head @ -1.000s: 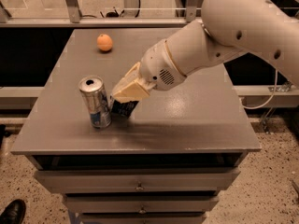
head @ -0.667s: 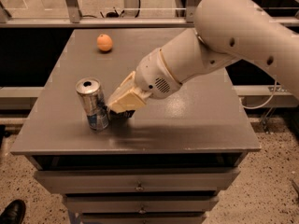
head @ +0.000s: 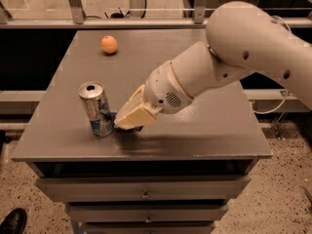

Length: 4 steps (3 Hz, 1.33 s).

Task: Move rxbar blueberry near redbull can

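Observation:
The redbull can (head: 96, 110), silver with blue patches, stands upright at the front left of the grey table (head: 204, 130). My gripper (head: 130, 123) is low over the table just right of the can, nearly touching it. It is letting go of the rxbar blueberry (head: 127, 129). Only a dark sliver of the bar shows under the cream fingers (head: 136, 115), down at the table surface. The rest of the bar is hidden by the gripper.
A round orange fruit (head: 109, 44) lies at the table's back left. The big white arm (head: 234, 57) spans the right half of the table. Drawers sit below the front edge (head: 146, 195). A shoe (head: 13, 221) is on the floor at bottom left.
My gripper has come down with the bar towards the table and stayed close beside the can. The can has shifted slightly left and the orange has not moved.

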Tool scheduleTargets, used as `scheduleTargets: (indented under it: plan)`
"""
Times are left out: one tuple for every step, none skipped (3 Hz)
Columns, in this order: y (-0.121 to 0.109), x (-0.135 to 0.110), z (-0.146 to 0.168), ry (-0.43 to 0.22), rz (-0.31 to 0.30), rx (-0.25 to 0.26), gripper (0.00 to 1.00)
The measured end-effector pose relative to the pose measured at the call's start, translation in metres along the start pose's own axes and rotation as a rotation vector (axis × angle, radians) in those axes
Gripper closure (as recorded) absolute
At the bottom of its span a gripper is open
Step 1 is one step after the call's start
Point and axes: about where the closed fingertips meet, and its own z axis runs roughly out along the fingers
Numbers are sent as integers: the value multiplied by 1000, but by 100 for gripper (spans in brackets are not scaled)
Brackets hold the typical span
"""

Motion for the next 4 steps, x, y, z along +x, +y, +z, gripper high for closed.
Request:
scheduleTargets:
  plan:
    - [0, 7, -7, -5, 5, 31, 12]
    - [-4, 16, -24, -14, 21, 79, 0]
    - [-25, 30, -71, -15, 35, 188, 0]
    - [-59, 41, -150, -50, 36, 336, 0]
